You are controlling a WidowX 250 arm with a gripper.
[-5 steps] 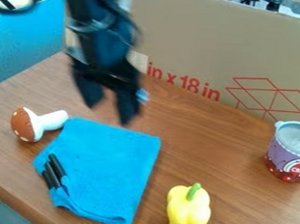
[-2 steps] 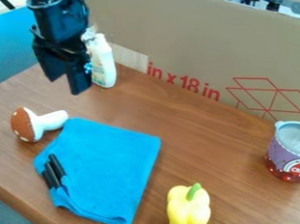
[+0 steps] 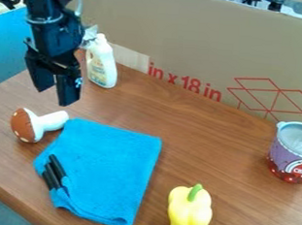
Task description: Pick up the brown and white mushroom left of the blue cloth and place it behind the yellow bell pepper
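Approach stage, prob.: gripper (image 3: 55, 93) seen upper L of frame, jaws apart, nothing clamped. Toy mushroom (image 3: 28, 125), nearest item, is laid on its side mid-L, near blue cloth (image 3: 110, 170). If it's wanted, jaws should be lowered & aligned across its stem (image 3: 53, 120).

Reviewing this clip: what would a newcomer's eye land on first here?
Probably the folded bright blue cloth, spread left of centre on the brown wooden table. Next, the glossy yellow bell pepper with a green stem, at the bottom edge, and the black two-finger gripper, hanging at upper left near the brown-capped white mushroom.
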